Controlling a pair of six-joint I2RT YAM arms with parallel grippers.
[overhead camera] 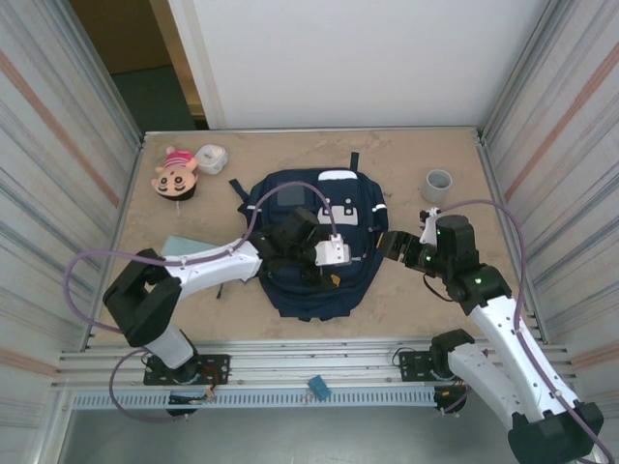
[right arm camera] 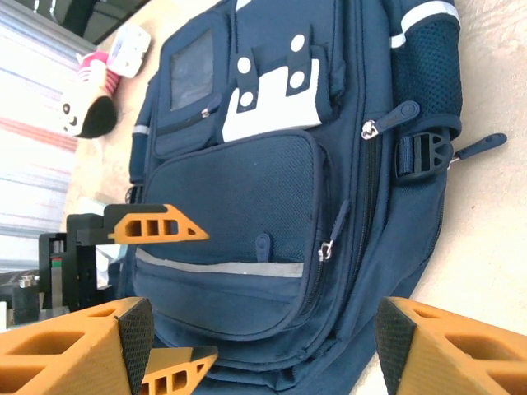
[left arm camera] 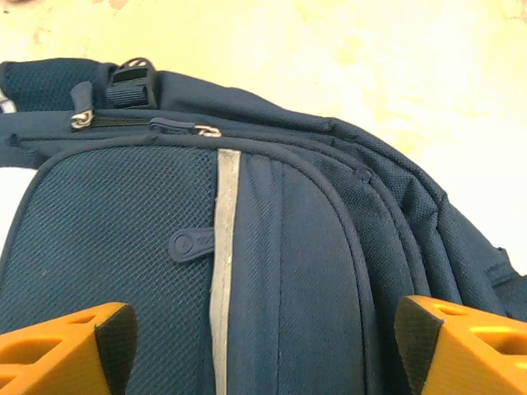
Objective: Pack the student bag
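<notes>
Seen from above, the student bag point(overhead camera: 314, 208) lies flat at the centre of the frame on the tan table point(overhead camera: 406, 309), its grey patch and white buckle tabs facing up. The left arm reaches in from the lower left and ends over the bag's lower half. The right gripper point(overhead camera: 391, 250) sits just off the bag's right edge.

The left wrist camera gives the close detail the overhead view lacks. A grey reflective stripe point(left arm camera: 224, 247) runs down the mesh front pocket, with a zipper pull point(left arm camera: 191, 244) beside it. The left gripper point(left arm camera: 263, 354) is spread wide, its orange fingers in the two bottom corners with nothing between them.

The right wrist view shows most of the bag from the side. The right gripper's own orange fingers are likewise parted wide and empty at the bottom corners. The left gripper's two fingers hang over the front pocket at centre left.

Only the top view shows a grey cup point(overhead camera: 438, 184) at the upper right. A plush doll point(overhead camera: 176, 172) and a small white object point(overhead camera: 211, 158) lie at the upper left.
</notes>
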